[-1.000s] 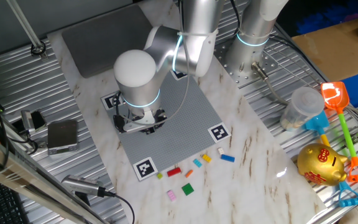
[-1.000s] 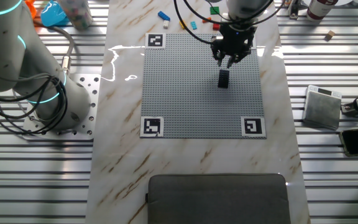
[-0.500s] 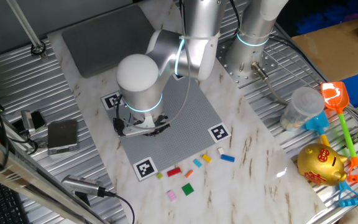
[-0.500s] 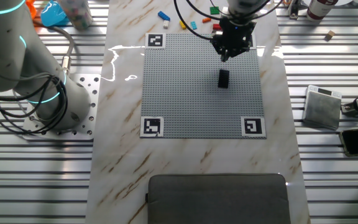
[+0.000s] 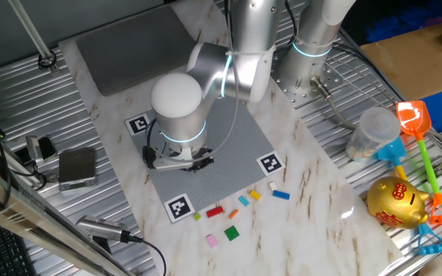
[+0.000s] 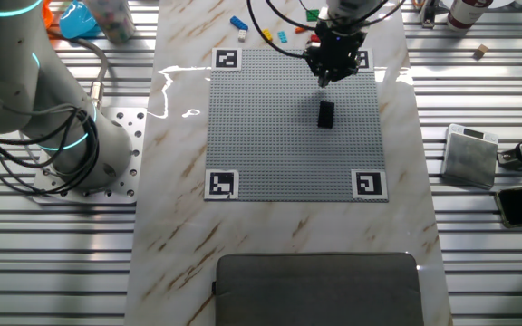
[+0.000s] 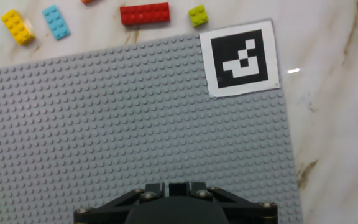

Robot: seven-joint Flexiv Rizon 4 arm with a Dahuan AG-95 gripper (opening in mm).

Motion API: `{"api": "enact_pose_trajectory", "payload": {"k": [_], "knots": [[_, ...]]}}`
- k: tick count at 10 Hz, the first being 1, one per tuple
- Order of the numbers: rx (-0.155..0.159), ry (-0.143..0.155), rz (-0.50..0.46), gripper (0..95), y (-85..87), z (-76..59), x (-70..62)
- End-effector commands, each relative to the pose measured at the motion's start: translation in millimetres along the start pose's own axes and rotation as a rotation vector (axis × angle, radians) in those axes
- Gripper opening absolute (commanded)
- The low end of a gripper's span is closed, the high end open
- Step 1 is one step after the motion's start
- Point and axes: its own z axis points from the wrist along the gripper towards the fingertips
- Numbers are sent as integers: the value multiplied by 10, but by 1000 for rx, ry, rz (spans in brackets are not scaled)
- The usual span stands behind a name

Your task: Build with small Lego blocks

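A black Lego block stands alone on the grey studded plate. My gripper hovers over the plate beyond that block, near the marker corner, shut with nothing between its fingers. The hand view shows the finger bases of the gripper at the bottom edge above the plate. Loose blocks lie on the marble past the plate's edge: red, yellow-green, light blue, yellow. The fixed view also shows green, pink and blue blocks. There the arm hides the black block.
Black-and-white markers sit on the plate's corners. A grey pad lies at the table's far end. A second arm's base, a plastic cup, toy shovels and a gold piggy bank stand to the right. A small grey box is at left.
The gripper has moved off the black block toward the plate edge near the loose blocks, and its fingers have gone from spread to shut. The black block stays on the plate.
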Motion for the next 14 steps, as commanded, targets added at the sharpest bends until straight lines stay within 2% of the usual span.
{"api": "enact_pose_trajectory", "payload": {"k": [1, 5, 6, 10, 12, 14], "knots": [[-5, -14, -24, 0, -3, 8, -4], [-7, -12, -93, 0, -3, 8, -4], [-8, -17, -79, 0, -3, 8, -4], [-11, -3, -68, 0, -3, 8, -4], [-16, -12, -71, 0, -3, 8, -4], [-17, -11, -96, 0, 28, -3, -91]]}}
